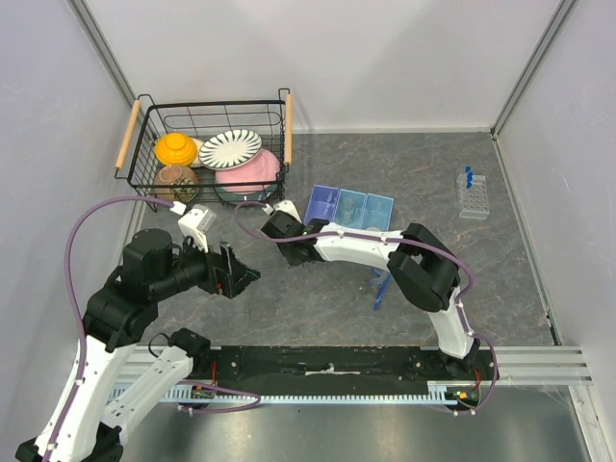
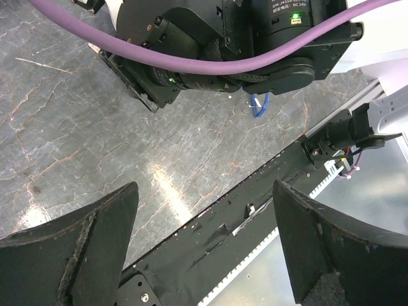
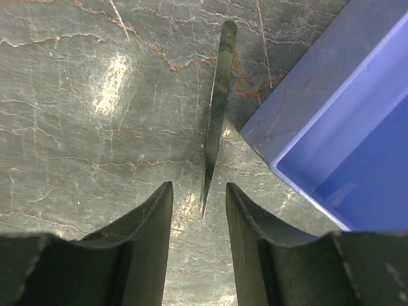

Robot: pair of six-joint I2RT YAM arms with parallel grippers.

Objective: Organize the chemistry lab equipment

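A thin metal spatula (image 3: 215, 108) lies flat on the grey table, and its pointed end reaches in between the fingers of my right gripper (image 3: 198, 188). Those jaws stand apart on either side of the tip without touching it. In the top view the right gripper (image 1: 273, 223) sits just left of a blue compartment tray (image 1: 351, 207). The clear tube rack (image 1: 473, 196), holding blue-capped tubes, stands at the far right. Blue stick tools (image 1: 382, 289) lie beside the right arm. My left gripper (image 1: 245, 274) is wide open and holds nothing.
A black wire basket (image 1: 144, 154) with wooden handles holds striped, pink and orange crockery at the back left. The blue tray's corner (image 3: 331, 140) lies close to the spatula's right. The black base rail (image 2: 210, 242) runs under the left gripper (image 2: 205, 188).
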